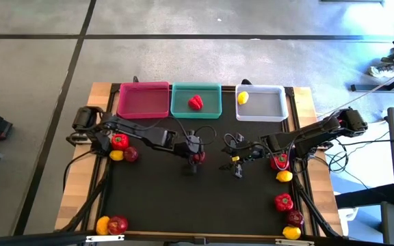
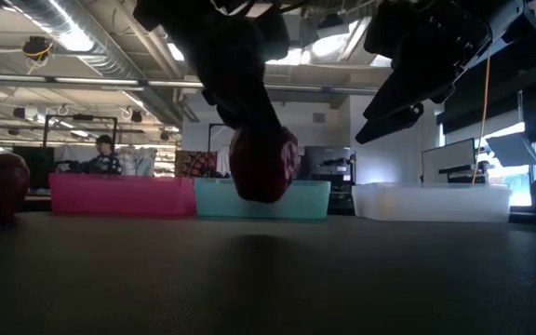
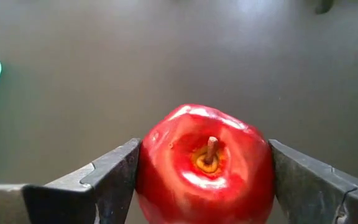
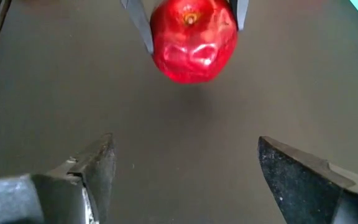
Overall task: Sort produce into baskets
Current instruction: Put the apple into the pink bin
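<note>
A dark red apple (image 3: 207, 163) hangs over the middle of the black mat, with my left gripper (image 1: 195, 157) shut on it. In the low view the apple (image 2: 263, 164) is clear of the table. My right gripper (image 4: 185, 165) stands open just to the apple's right and touches nothing. At the far edge stand a pink basket (image 1: 143, 109), a teal basket (image 1: 211, 109) and a white basket (image 1: 265, 111). A red pepper (image 1: 195, 102) lies in the teal one, a lemon (image 1: 242, 98) in the white one. My left gripper pinches the apple between its two fingers, one finger (image 3: 114, 177) on each of the apple's opposite sides (image 3: 151, 174). The fingers slant down from the table's left. The apple is lifted clear of the mat, its stem (image 3: 211, 149) turned toward the wrist.
A pepper (image 1: 119, 141), a lemon (image 1: 116, 155) and an apple (image 1: 131, 154) lie at the left edge. A lemon (image 1: 102, 224) and an apple (image 1: 117, 224) lie at the near left corner. Several more pieces lie along the right edge, among them a pepper (image 1: 283, 201).
</note>
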You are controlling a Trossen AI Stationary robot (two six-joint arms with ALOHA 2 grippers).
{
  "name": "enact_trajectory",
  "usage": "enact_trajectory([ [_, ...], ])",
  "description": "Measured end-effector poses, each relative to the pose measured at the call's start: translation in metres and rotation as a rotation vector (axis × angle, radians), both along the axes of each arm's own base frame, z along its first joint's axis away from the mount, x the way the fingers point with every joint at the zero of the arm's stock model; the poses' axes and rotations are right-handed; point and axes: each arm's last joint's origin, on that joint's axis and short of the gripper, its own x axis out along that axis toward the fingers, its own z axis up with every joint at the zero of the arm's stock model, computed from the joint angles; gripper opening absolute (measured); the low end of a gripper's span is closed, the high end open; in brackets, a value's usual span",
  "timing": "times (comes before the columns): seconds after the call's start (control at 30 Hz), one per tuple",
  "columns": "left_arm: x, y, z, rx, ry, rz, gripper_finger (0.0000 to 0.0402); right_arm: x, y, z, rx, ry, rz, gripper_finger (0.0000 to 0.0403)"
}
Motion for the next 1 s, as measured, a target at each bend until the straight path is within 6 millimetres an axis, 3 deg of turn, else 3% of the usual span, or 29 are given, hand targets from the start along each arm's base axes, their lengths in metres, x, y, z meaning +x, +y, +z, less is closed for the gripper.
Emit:
enact_trajectory([
  [1.0,-0.037,0.014,0.045,0.118,0.038,0.068,0.0311,-0.001,0.000,-0.001,-0.004,0.019,0.000,0.0324],
])
